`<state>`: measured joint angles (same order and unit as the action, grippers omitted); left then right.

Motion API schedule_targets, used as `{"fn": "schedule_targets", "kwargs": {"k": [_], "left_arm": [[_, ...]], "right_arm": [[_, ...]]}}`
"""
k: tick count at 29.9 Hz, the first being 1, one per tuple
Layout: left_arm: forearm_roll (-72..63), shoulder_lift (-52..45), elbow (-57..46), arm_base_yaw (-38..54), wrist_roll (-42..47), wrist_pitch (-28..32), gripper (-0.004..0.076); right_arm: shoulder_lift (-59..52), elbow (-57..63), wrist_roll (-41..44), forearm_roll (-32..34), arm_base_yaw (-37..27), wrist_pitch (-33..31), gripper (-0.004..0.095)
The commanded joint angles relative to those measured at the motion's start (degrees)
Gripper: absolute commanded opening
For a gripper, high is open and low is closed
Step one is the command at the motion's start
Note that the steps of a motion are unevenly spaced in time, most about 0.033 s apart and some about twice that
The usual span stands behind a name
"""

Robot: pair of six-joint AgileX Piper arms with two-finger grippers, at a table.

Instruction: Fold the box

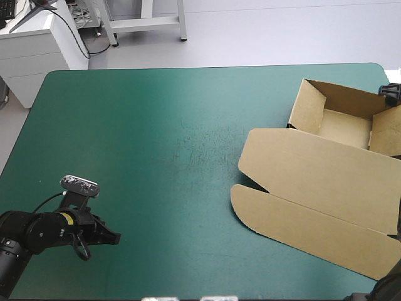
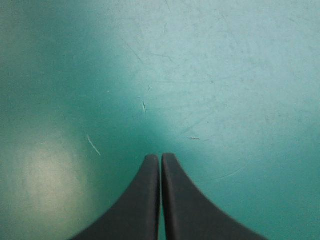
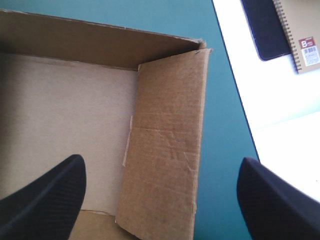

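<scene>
The box (image 1: 326, 169) is made of matt brown board, and faint corrugation lines are seen on one wall (image 3: 165, 150). The teal-green cover (image 1: 156, 157) is seen as smooth, softly sheened and finely scratched. The black fingers (image 3: 45, 205) of the right gripper (image 3: 161, 159) are finished matt and finely textured.

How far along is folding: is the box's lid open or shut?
Open. The box has raised walls, and its lid lies flat on the table.

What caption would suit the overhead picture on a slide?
Brown box, walls raised and lid flat, on the table's right; left gripper at the near left.
</scene>
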<state>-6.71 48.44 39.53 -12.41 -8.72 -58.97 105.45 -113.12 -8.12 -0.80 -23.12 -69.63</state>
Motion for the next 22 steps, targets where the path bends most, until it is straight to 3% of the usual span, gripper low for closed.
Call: {"fn": "schedule_targets", "kwargs": {"k": [1,3,7,11,22], "left_arm": [[-0.6,-0.4,1.4,-0.1,0.5,2.0,-0.0008],[-0.6,-0.3,1.4,-0.1,0.5,2.0,-0.0008],[-0.6,-0.3,1.4,-0.1,0.5,2.0,-0.0008],[-0.6,-0.3,1.4,-0.1,-0.1,3.5,-0.0008],[-1.8,-0.7,1.4,-0.1,-2.4,2.4,-0.0008]], "right_arm": [[-7.0,-1.8,-1.5,-2.6,-0.4,1.2,0.0646],[-8.8,-1.8,-3.0,-5.6,-0.4,0.4,0.0472],[-11.8,-1.8,-3.8,-13.7,-0.3,-1.3,-0.0027],[-13.8,-1.7,-6.7,-19.6,1.1,-2.0,0.0003],[-22.3,2.0,-7.0,-14.1,13.6,-2.0,0.0001]]}}
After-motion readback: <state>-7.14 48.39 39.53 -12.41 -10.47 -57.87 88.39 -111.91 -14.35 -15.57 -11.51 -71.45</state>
